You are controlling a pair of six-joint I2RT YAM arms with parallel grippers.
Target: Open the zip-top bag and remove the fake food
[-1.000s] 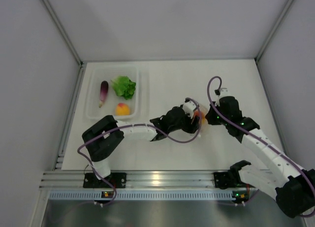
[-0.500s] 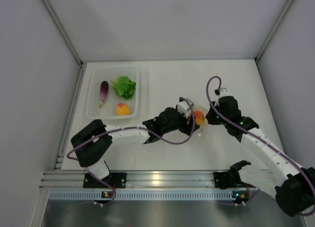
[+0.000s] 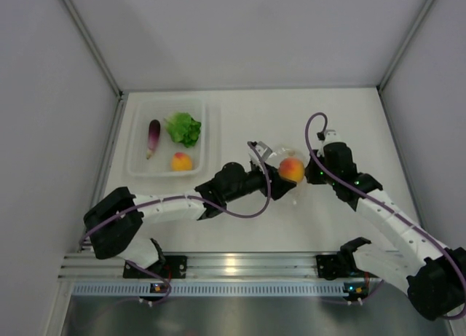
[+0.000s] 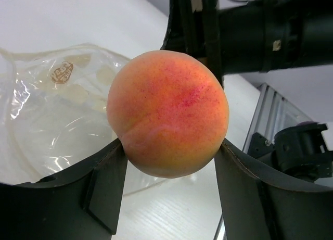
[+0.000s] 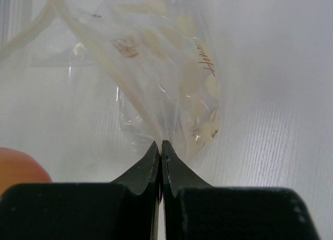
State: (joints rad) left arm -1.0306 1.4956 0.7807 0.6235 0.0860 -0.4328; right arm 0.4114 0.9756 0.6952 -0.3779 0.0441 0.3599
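Above the empty zip-top bag [image 5: 171, 84], left end effector [image 4: 170, 149] grips a peach [image 4: 167, 112]; right end effector [image 5: 161, 146] pinches the bag.

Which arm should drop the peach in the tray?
Left. The left gripper holds the peach and the tray is on its side; the right gripper pinches the bag.

In the right wrist view, the round orange-yellow toy peach [image 5: 18, 164] is a blurred sliver cut off by the left edge. In the left wrist view it hides part of the small clear dotted plastic pouch [image 4: 52, 120], whose brown printed label [image 4: 62, 72] looks too small to read.
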